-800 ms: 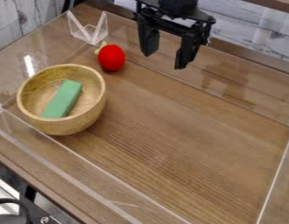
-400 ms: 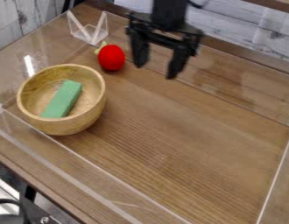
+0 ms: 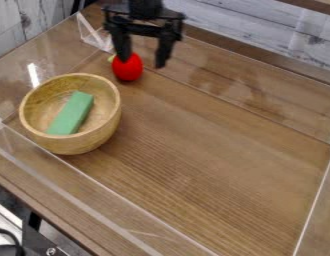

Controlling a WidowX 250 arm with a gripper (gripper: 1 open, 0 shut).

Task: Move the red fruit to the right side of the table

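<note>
Round wooden bowl (image 3: 104,129) with a pale rim, green block (image 3: 72,113) lying tilted inside it, clear plastic piece (image 3: 93,36) partly hidden beyond the bowl

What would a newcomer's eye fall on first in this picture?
Probably the bright-red toy fruit, vivid against the brown wood-grain tabletop, towards the upper left. Next, the round light-wood bowl nearer the lower left, with a green block inside. The dark, blurred robot gripper also stands out, at the top beside the fruit.
</note>
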